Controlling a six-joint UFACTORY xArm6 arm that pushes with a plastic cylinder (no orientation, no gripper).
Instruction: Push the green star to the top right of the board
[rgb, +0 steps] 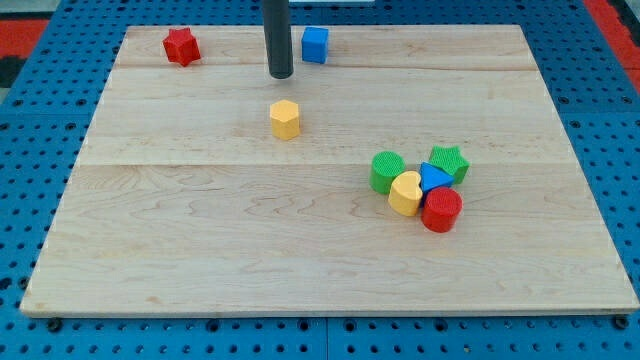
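The green star (450, 160) lies right of the board's centre, at the upper right of a tight cluster. It touches a blue triangle (433, 178) just below and left of it. The cluster also holds a green cylinder (387, 171), a yellow heart (405, 193) and a red cylinder (441, 210). My tip (281, 75) is near the view's top, left of centre, far up and left of the green star. It stands just above a yellow hexagon (285, 119) and left of a blue cube (315, 44).
A red star (181, 46) sits at the board's top left. The wooden board (200, 240) lies on a blue pegboard surface (30, 200).
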